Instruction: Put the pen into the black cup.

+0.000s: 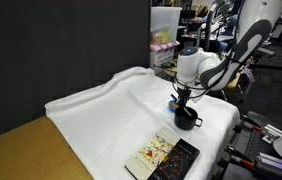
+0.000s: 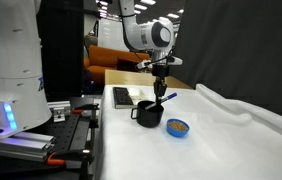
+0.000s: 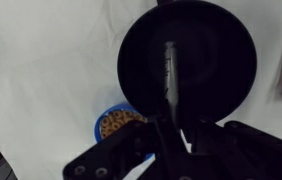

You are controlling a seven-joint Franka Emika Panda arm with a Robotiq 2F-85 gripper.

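Over the white cloth, reading from the left of the wrist view, I see the blue bowl, then the pen pointing down over the black cup. I'd centre it and lower before letting go, so it can't bounce out. My gripper is clenched tight on the pen.

Even, moderate indoor light; soft low-detail frames; wrist view dim, perhaps blurred.
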